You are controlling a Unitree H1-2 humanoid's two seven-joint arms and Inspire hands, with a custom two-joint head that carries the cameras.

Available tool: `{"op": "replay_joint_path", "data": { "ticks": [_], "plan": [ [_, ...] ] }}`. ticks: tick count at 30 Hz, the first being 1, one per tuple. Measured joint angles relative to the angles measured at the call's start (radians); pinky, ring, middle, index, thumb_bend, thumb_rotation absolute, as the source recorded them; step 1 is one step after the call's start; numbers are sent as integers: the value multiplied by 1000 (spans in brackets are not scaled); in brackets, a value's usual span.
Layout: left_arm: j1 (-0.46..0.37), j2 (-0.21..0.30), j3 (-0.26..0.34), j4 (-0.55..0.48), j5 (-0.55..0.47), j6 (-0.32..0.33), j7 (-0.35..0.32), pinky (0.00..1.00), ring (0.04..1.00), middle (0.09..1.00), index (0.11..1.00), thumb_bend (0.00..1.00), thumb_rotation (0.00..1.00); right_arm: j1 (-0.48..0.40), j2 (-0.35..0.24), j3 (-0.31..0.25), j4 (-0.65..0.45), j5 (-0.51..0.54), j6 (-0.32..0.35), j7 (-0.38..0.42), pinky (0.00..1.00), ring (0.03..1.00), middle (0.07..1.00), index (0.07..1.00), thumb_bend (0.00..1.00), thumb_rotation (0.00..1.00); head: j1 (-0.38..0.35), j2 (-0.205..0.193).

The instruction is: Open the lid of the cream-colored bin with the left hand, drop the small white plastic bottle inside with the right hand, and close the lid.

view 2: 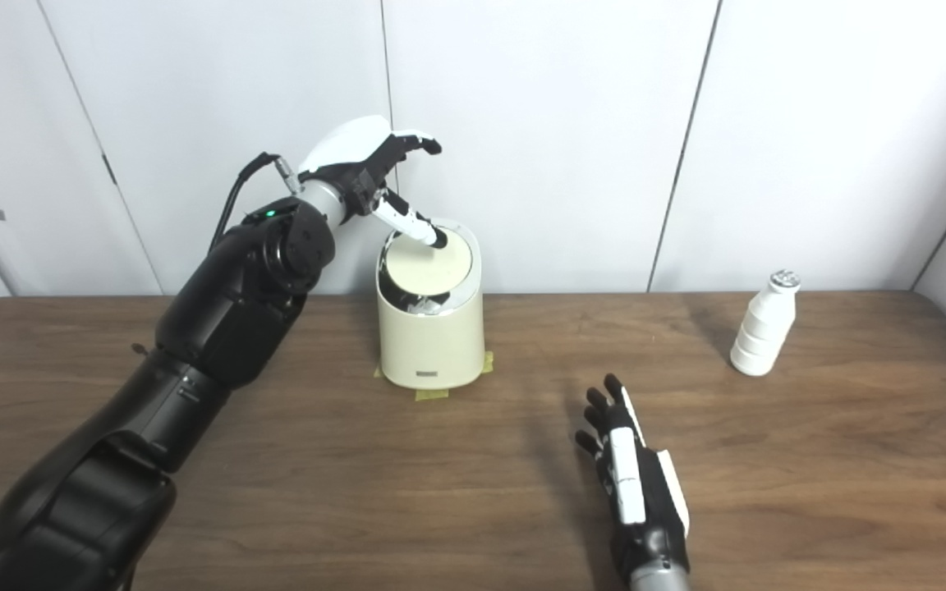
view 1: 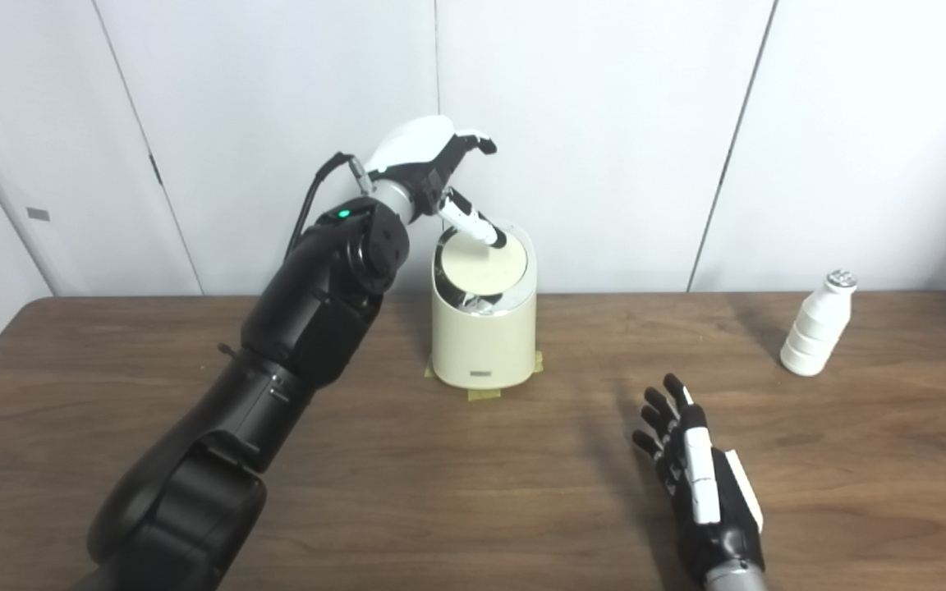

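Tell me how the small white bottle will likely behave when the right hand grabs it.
The white bottle stands upright, tall for its narrow base, so a sideways nudge would probably tip it. Its round body suggests it would then roll. It looks like thin plastic, probably light, and its ridged sides may help grip. The right hand is held open above the table, well short of it.

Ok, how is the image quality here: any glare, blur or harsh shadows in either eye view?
Left eye view: even, soft light; the cream-colored bin and small white plastic bottle cast faint shadows on the brown wooden table, which shows a mild sheen. Right eye view: the same lighting, the open right hand with a soft shadow to its left. Both look slightly soft, with no motion blur that I can see.
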State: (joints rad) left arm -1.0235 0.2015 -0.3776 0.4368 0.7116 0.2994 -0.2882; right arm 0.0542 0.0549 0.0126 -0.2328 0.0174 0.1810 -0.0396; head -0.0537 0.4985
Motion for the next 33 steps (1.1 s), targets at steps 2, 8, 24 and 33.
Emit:
{"op": "replay_joint_path", "data": {
  "ticks": [2, 8, 24, 33],
  "plan": [
    [0, 2, -14, 0, 9, -2, -1, 705, 881, 922, 881, 900, 201, 0, 0, 0, 0, 0, 0, 0, 888, 948, 947, 982, 594, 1000, 8, -2],
    [-3, 21, -66, 0, 57, -48, 8, 699, 859, 907, 875, 922, 180, 0, -1, 5, 0, -11, 0, -1, 913, 957, 946, 984, 613, 1000, 12, -2],
    [-26, 59, -117, 44, 144, -148, 51, 724, 867, 887, 862, 956, 153, -5, 16, 26, -2, -34, 5, -12, 878, 951, 946, 984, 634, 1000, -17, 0],
    [-26, 49, -116, 74, 148, -166, 53, 665, 876, 886, 862, 965, 197, -8, 28, 28, -6, -47, 6, -16, 883, 950, 944, 980, 635, 1000, -28, -2]
  ]
}}
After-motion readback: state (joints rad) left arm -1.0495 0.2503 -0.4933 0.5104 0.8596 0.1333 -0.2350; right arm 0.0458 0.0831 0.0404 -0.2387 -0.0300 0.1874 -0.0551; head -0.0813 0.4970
